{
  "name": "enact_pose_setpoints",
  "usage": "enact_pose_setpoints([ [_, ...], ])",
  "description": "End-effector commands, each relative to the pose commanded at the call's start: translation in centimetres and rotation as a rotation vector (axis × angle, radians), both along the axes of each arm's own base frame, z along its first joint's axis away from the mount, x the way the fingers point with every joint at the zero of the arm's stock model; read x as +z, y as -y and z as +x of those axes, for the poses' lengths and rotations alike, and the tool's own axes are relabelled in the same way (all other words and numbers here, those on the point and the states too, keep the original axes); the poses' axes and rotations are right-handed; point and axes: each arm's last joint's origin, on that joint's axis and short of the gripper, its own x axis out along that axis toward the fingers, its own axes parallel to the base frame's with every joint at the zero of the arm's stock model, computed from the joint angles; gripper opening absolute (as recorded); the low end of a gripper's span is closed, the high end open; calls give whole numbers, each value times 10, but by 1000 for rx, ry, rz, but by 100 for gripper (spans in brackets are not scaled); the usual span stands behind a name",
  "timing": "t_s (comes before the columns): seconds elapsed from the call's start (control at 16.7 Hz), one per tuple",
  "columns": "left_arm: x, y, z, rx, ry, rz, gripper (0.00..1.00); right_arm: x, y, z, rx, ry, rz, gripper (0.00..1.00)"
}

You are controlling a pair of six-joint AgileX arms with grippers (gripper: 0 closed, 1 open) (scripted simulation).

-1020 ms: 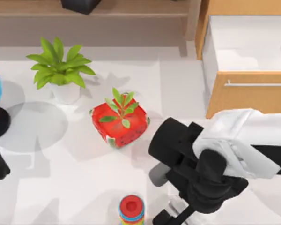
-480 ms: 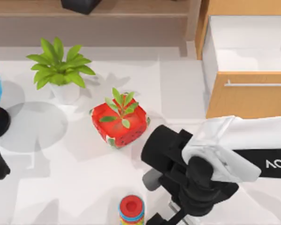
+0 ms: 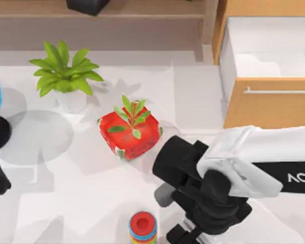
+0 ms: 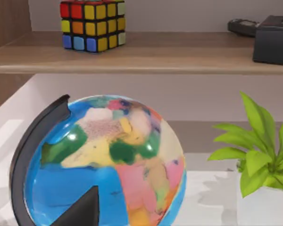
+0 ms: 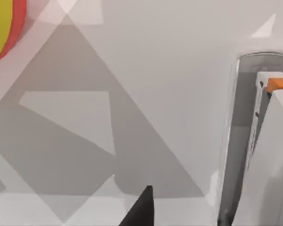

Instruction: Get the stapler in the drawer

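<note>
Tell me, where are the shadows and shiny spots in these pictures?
Top view: the leafy plant and the red pot throw soft grey shadows on the white table. Left wrist view: a small bright glint sits on the globe. Right wrist view: big angular grey shadows cross the table.

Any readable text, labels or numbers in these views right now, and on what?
"AG" in white letters, cut off by the picture's edge, on the dark band of the right arm in the top view.
The globe in the left wrist view has coloured patches but no legible lettering.
Nothing else carries text.
</note>
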Motion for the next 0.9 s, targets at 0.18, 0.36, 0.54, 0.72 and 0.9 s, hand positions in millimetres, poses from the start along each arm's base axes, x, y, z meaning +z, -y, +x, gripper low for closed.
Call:
enact_pose_setpoints([
  [0.18,0,0,0,0,0,0,100,0,0,0,0,0,0,25],
  [0.36,0,0,0,0,0,0,100,0,0,0,0,0,0,2],
  [0.54,0,0,0,0,0,0,100,0,0,0,0,0,0,0],
  [0.72,0,0,0,0,0,0,100,0,0,0,0,0,0,0],
  [0.9,0,0,0,0,0,0,100,0,0,0,-2,0,1,0],
])
